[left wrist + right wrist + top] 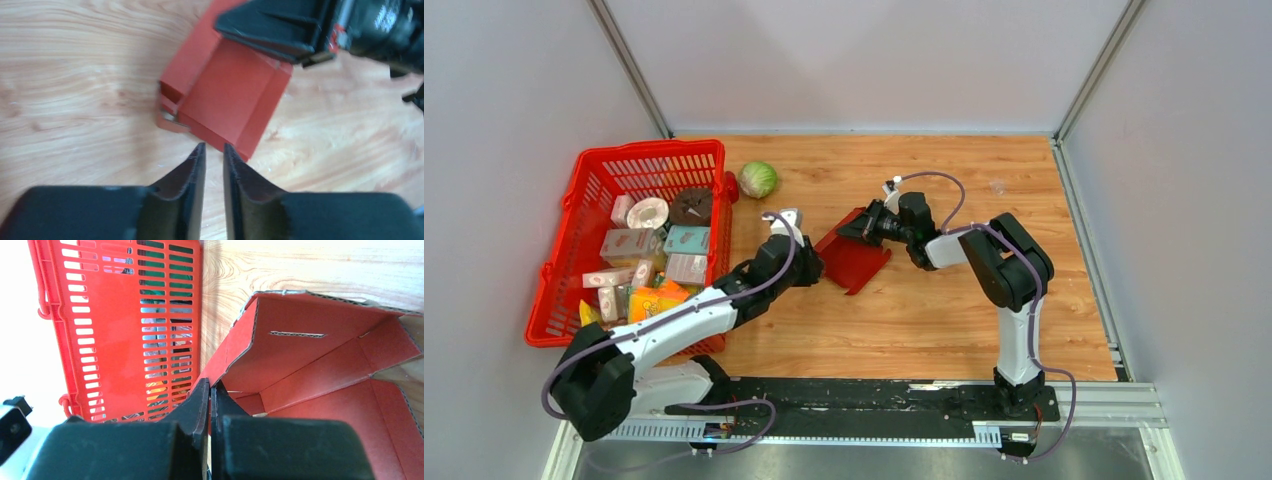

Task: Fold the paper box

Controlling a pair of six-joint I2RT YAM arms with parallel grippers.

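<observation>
The paper box (854, 258) is dark red cardboard, partly folded, lying on the wooden table between the two arms. In the left wrist view it (230, 95) shows as a shallow box with raised side walls. My left gripper (812, 266) sits at the box's left edge; its jaws (214, 146) stand a narrow gap apart with nothing between them, tips just short of the box's near wall. My right gripper (862, 228) is shut on the edge of a box wall (310, 350), with the cardboard pinched at its tips (210, 385). It also shows in the left wrist view (280, 30).
A red plastic mesh basket (584, 190) with several grocery cartons stands at the left, also in the right wrist view (125, 315). A green cabbage (758, 179) lies behind the box near the basket. Grey walls enclose the table.
</observation>
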